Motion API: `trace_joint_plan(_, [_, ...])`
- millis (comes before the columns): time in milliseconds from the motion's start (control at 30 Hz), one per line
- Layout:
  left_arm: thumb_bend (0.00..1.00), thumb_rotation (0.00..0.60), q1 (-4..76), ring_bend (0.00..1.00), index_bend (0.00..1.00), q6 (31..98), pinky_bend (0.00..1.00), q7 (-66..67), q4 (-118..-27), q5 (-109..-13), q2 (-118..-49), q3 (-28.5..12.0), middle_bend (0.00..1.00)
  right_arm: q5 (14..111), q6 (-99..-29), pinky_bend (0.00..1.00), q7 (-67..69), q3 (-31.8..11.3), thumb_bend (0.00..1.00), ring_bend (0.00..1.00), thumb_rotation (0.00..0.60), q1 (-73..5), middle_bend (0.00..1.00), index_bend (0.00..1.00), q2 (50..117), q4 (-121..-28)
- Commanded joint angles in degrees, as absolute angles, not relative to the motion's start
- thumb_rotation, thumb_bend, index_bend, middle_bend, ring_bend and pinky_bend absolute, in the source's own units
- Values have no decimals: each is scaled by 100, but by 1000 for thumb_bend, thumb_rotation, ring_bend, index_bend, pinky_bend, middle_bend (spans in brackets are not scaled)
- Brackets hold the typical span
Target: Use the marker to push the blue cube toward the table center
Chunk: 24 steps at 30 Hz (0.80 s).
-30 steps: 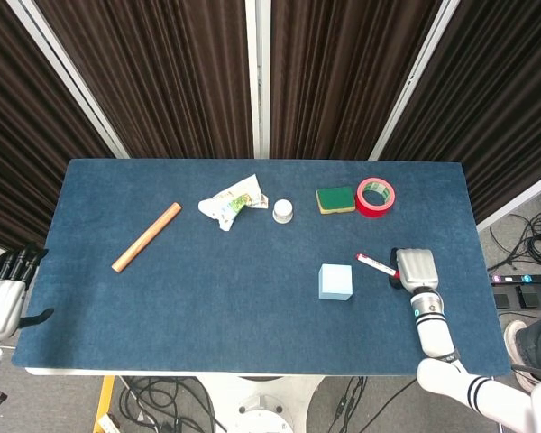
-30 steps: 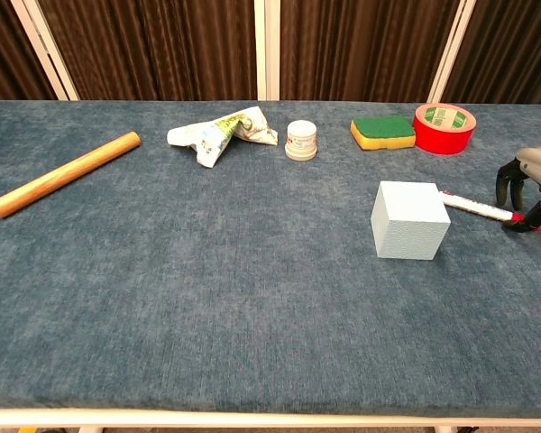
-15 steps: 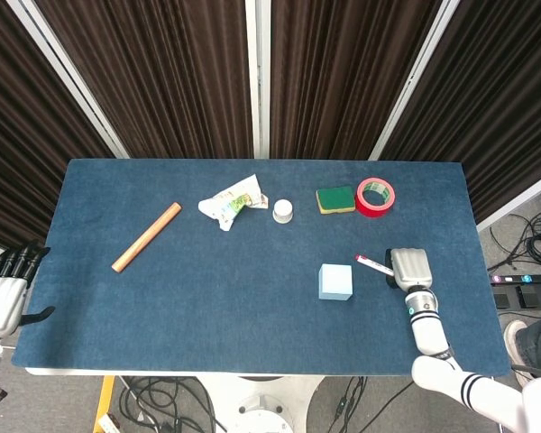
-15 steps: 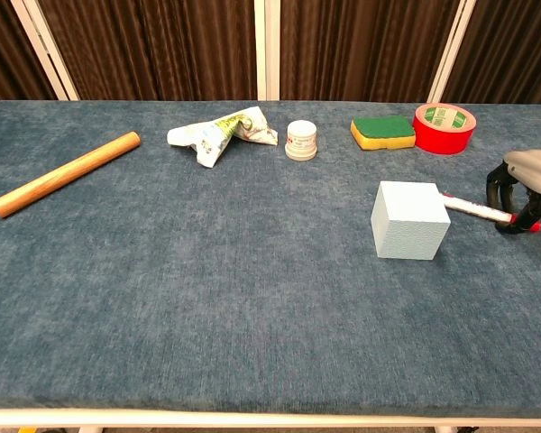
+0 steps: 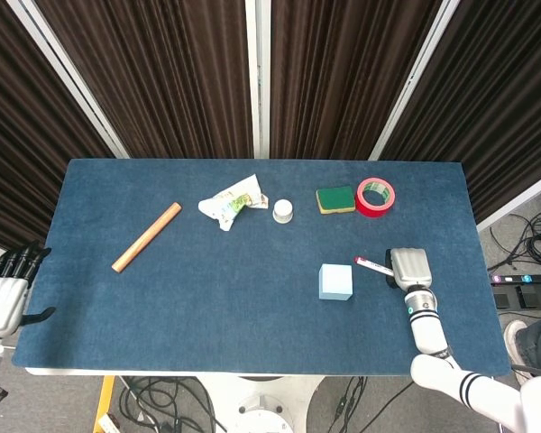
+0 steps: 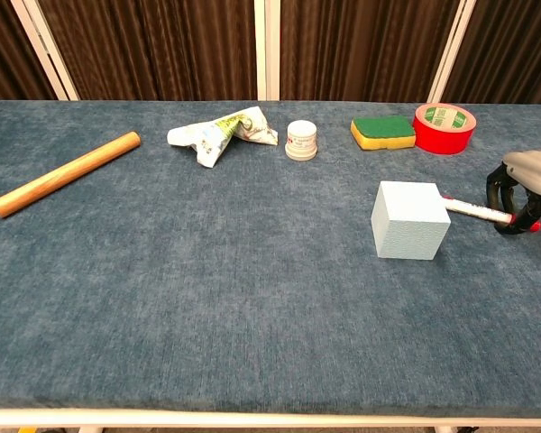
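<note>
The light blue cube (image 5: 335, 281) (image 6: 410, 220) stands on the blue table, right of the middle. A white marker with a red cap (image 5: 370, 264) (image 6: 476, 211) lies just right of the cube, its tip at the cube's far right corner. My right hand (image 5: 410, 268) (image 6: 524, 189) grips the marker's red end, fingers curled down around it. My left hand (image 5: 4, 287) hangs off the table's left edge, holding nothing, fingers apart.
A wooden rod (image 5: 146, 237) lies at the left. At the back are a crumpled wrapper (image 5: 231, 202), a small white jar (image 5: 282, 211), a green-and-yellow sponge (image 5: 335, 198) and a red tape roll (image 5: 375, 196).
My right hand has shifted slightly left and away from the front edge with the marker. The marker's tip now reaches the cube's corner. The cube has not visibly moved.
</note>
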<state>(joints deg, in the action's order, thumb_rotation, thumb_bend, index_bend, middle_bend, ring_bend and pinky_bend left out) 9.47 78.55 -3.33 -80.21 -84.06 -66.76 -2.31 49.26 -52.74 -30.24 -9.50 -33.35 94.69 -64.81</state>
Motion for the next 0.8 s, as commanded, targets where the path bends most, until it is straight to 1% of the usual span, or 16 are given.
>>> trace_joint_plan(33, [11, 600, 950, 0, 136, 7847, 102, -334, -8020, -8398, -6674, -232, 61, 4879, -5251, 1000, -3091, -936, 185, 948, 600, -3352, 562, 568, 9471, -6477])
trace_joint_plan(800, [11, 600, 974, 0, 136, 7815, 103, -344, -8102, -8416, -6647, -204, 61, 4986, -5446, 1000, -3022, -978, 253, 948, 600, -3330, 594, 610, 9309, -6676])
